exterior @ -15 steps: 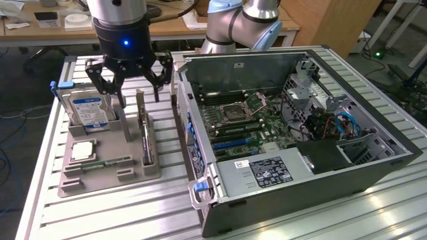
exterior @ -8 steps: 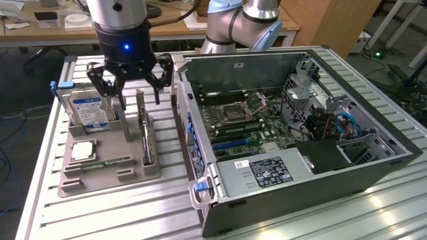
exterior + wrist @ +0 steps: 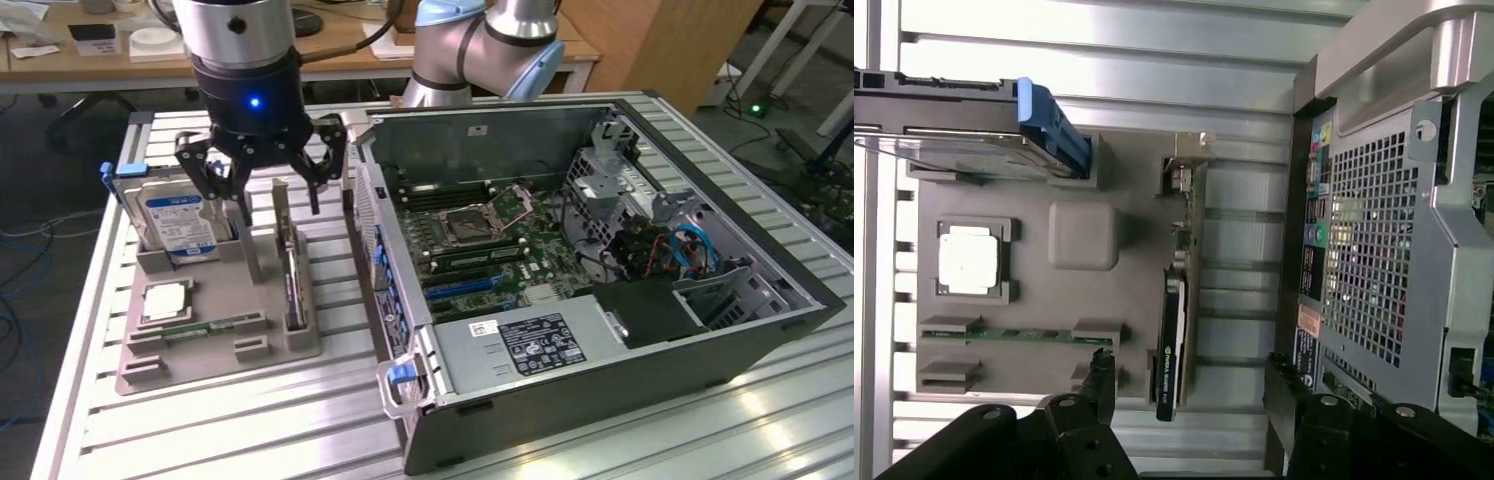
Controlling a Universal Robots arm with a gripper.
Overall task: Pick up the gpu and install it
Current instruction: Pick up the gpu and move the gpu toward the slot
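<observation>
Far on the exterior view's left, on the slatted counter point(image 3: 267, 430), sits a grey tray point(image 3: 200, 360) with the loose parts. Drive point(image 3: 178, 222) (silver, blue label) stands upright in the tray's back left slot. Just in front of it the CPU point(image 3: 166, 300) lies flat in its pocket. The RAM stick point(image 3: 214, 325) sits in a slot nearer the camera.

Next over is the gpu point(image 3: 290, 270), not picked up yet. It stands on its long edge in the slot along the tray's right side, with green board and black cooler seen edge-on.

Gripper point(image 3: 267, 205) hangs over the tray's back half, blue light lit on its body. Fingers point(image 3: 316, 190) are spread wide and hold nothing. One finger is down in front of the drive, the other is just off the gpu's case-facing side, and the gpu's back end sits between them. No contact that I can see. Wrist view agrees: the gpu point(image 3: 1176, 330) runs up the gap between the two black fingers point(image 3: 1099, 375), clear of both.

Right of the tray, close beside it, the case point(image 3: 721, 330) lies on its side with the panel off. Motherboard point(image 3: 467, 245) is exposed inside, with blue slots toward the near end. PSU point(image 3: 527, 340) sits at the near end, label up. Blue cables point(image 3: 694, 250) are bundled at the far right. Arm point(image 3: 474, 45) rises behind the case.
</observation>
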